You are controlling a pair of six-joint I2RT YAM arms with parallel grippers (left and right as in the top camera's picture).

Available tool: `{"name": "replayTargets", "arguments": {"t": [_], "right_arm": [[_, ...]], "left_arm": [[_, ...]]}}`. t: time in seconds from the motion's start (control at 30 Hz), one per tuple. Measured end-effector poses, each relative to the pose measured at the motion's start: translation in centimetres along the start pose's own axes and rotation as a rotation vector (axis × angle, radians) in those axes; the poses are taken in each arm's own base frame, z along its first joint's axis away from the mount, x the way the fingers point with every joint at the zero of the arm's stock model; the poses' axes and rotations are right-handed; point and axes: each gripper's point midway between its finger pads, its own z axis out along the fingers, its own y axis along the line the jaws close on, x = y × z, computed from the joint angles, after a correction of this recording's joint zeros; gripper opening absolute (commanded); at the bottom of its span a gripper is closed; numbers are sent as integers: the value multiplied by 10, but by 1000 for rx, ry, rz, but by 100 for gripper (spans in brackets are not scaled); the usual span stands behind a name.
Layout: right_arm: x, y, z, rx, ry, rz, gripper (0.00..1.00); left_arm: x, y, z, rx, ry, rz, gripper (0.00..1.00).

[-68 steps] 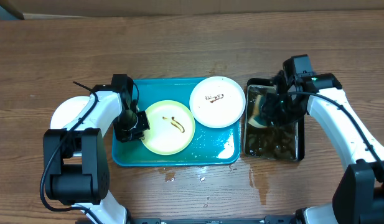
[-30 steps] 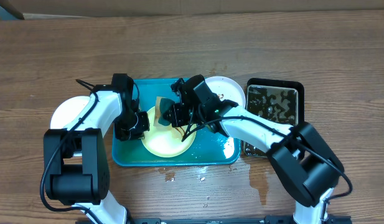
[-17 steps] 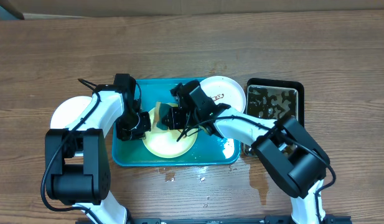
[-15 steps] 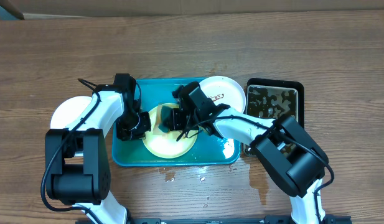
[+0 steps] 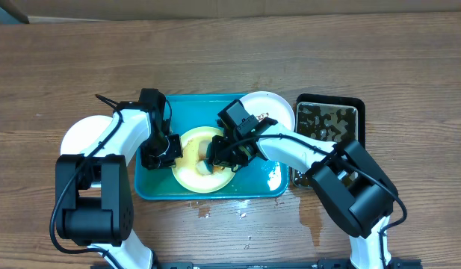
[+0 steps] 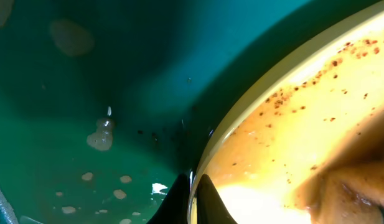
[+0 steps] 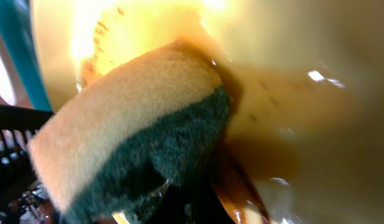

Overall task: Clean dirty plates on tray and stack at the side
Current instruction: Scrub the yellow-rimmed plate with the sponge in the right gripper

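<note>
The pale yellow-green plate (image 5: 187, 163) lies on the teal tray (image 5: 252, 178), wet with brown specks. My left gripper (image 5: 169, 152) is shut on its left rim; in the left wrist view the fingertips (image 6: 179, 198) pinch the plate's edge (image 6: 291, 124). My right gripper (image 5: 214, 158) is shut on a yellow-and-green sponge (image 7: 129, 124) and presses it on the plate (image 7: 297, 68). A white plate (image 5: 271, 112) with a brown smear sits at the tray's back right corner, partly under my right arm. Another white plate (image 5: 77, 136) lies on the table left of the tray.
A black pan (image 5: 331, 127) of murky water stands right of the tray. Water drops lie on the wooden table (image 5: 245, 217) in front of the tray. Drops and puddles also lie on the tray floor (image 6: 86, 74).
My right arm carried the sponge from the black pan to the yellow-green plate and has swept it across, from the plate's back left towards its front. The left gripper stays on the rim.
</note>
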Motion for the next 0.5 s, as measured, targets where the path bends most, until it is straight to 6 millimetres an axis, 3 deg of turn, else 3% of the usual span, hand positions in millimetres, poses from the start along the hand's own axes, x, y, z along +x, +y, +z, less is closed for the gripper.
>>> {"name": "replayTargets", "arguments": {"t": [0.23, 0.5], "right_arm": [[10, -19, -12, 91, 35, 18, 4], [0, -34, -30, 168, -17, -76, 4]], "left_arm": [[0, 0, 0, -1, 0, -1, 4], [0, 0, 0, -1, 1, -1, 4]]}}
